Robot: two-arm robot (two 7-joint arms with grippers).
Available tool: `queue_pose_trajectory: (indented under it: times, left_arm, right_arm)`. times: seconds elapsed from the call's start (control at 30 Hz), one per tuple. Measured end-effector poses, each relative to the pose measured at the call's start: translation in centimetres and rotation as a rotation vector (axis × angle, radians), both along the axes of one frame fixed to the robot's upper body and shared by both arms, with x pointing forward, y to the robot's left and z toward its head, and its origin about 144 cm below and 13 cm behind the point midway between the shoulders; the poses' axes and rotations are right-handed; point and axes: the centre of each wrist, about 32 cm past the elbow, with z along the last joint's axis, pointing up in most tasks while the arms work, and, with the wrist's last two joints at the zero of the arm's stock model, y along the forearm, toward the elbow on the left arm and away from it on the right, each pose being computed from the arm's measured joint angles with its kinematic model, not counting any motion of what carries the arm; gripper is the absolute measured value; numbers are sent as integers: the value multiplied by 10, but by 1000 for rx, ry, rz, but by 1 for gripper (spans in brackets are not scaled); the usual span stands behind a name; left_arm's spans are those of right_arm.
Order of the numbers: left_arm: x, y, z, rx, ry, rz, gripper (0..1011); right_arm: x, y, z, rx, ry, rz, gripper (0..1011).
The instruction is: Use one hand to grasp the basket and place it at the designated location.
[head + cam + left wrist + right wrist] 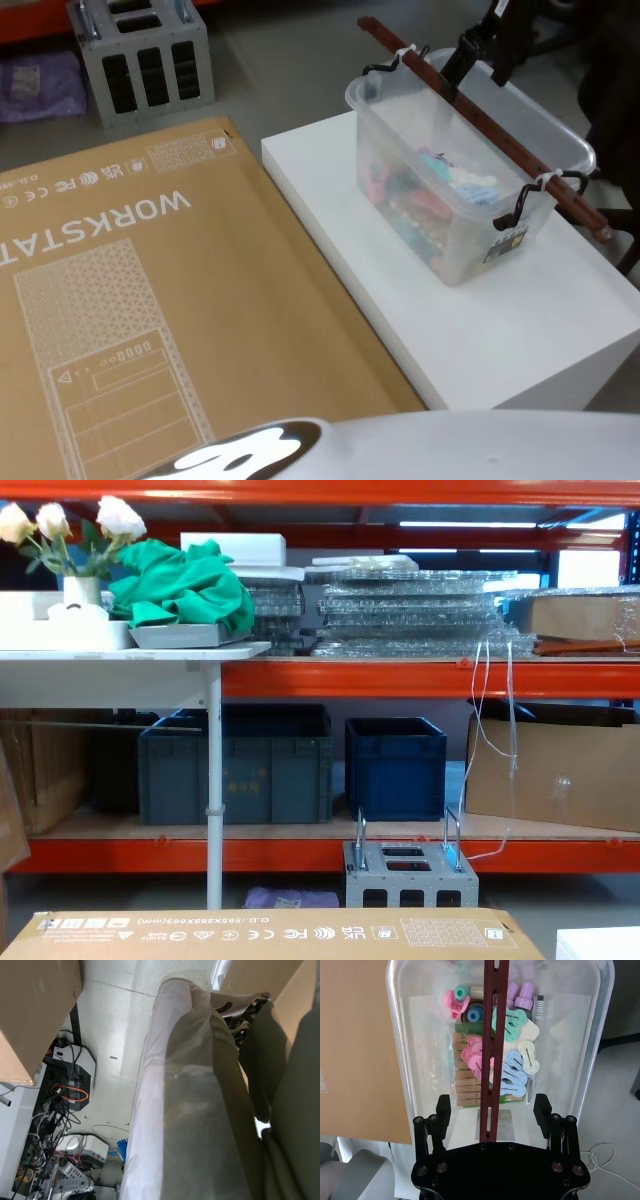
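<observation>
Centring the grasp on the red bar (492,1035) is what matters most at this step, as I judge it. The basket (470,255) sits on the white worktop (500,330), toward its far side, and a large cardboard box (150,300) lies just beside the worktop on the robot's left. The bar spans the basket's open top lengthwise, tied at each end to a black hook (525,205) clipped on the rim. The right claw (493,1108) hovers above the bar, nearer its middle than its far end. Its fingers (443,1110) are apart, one on each side of the bar, with nothing held. In the right wrist view the bar runs straight between them, so the alignment looks sound. What remains is to descend until the pads bracket the bar, then close squarely. A hold closer to the bar's middle would probably keep the load level, since gripping near one end could let the basket tip and shift the pegs (515,1072) and other small things inside. I would lift slowly and watch the hooks, which look like the weak link.
</observation>
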Motion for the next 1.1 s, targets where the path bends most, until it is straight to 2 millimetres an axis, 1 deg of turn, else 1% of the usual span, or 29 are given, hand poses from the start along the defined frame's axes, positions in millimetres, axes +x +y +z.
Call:
queue_pose_trajectory:
  times: [1.1]
  left_arm:
    - [0,0,0,0,0,0,0]
  right_arm:
    - [0,0,0,0,0,0,1001]
